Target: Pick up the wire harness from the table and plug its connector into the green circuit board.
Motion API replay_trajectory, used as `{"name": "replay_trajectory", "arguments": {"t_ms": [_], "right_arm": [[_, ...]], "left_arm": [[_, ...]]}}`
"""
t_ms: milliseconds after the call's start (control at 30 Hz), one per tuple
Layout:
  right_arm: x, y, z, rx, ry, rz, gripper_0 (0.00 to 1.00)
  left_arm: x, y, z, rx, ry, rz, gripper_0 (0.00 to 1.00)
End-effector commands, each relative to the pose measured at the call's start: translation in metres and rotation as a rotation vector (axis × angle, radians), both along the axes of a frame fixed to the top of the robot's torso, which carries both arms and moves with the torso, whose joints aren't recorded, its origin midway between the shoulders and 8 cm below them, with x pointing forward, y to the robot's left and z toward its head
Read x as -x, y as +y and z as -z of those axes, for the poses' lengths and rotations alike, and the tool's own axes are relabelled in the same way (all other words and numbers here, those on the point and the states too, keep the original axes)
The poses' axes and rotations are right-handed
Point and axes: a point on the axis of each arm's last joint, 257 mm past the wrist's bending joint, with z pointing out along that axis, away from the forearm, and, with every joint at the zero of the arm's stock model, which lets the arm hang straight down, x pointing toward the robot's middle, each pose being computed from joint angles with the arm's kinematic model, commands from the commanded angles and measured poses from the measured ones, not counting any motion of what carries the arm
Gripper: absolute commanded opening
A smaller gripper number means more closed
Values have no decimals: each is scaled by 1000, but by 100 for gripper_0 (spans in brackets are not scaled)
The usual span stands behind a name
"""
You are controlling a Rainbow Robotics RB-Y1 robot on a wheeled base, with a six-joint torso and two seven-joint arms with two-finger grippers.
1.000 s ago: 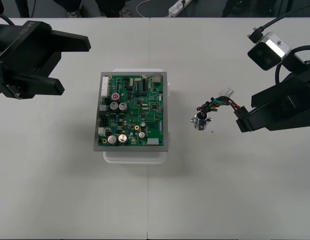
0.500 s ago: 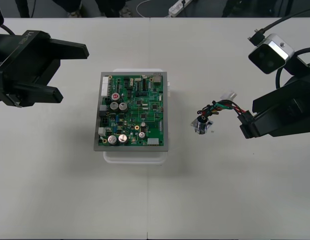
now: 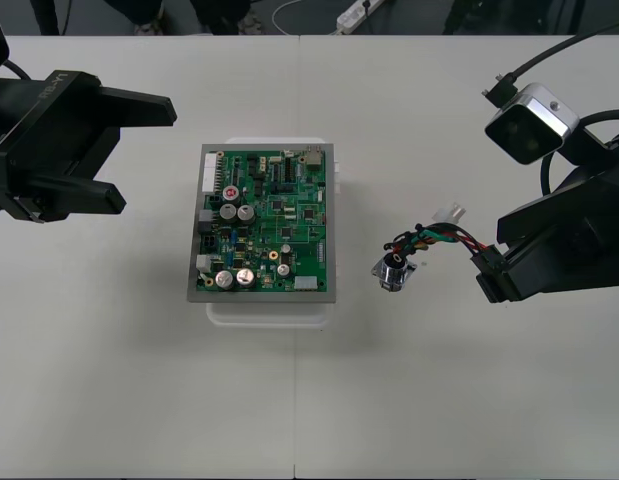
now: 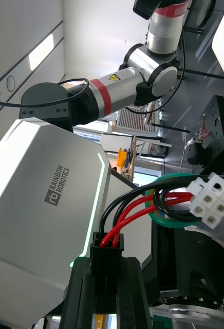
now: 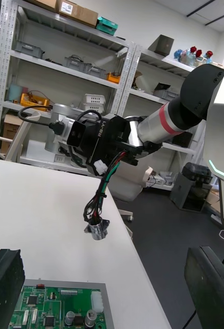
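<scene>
The right gripper (image 3: 489,273), middle right, is squeezed on the small black plug (image 4: 106,254) of the red, black and green wire harness (image 3: 429,238). Its round metal socket (image 3: 392,270) hangs right of the green circuit board (image 3: 267,222). The left gripper (image 3: 144,150), upper left, is spread wide.

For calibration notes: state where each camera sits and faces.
Front view: overhead, looking steeply down; left tool and right tool flank the circuit board.
Right wrist view: on right arm, looking along its fingers, shut on the plug.
Left wrist view: on left arm, facing the right tool; own fingers spread.
Shared: all show the harness.
</scene>
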Motion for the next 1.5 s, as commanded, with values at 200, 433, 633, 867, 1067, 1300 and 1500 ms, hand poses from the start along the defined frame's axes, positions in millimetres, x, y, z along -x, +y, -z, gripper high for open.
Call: {"name": "replay_trajectory", "arguments": {"t_ms": [200, 433, 633, 867, 1067, 1300, 1500], "right_arm": [[7, 1, -3, 45, 27, -38, 0], [-5, 7, -9, 28, 30, -35, 0], [-5, 16, -8, 44, 33, -67, 0], [1, 27, -7, 44, 21, -112, 0], [-1, 37, -3, 49, -11, -121, 0], [0, 47, -6, 32, -3, -148, 0], [6, 56, -4, 37, 0, -186, 0]], "left_arm": [[17, 3, -5, 12, -121, 36, 91], [19, 3, -6, 14, -125, 41, 91], [20, 2, -6, 14, -127, 44, 92], [21, 2, -7, 14, -128, 45, 92], [21, 2, -7, 14, -128, 45, 91], [21, 2, -7, 14, -128, 45, 92], [21, 2, -7, 16, -129, 45, 91]]}}
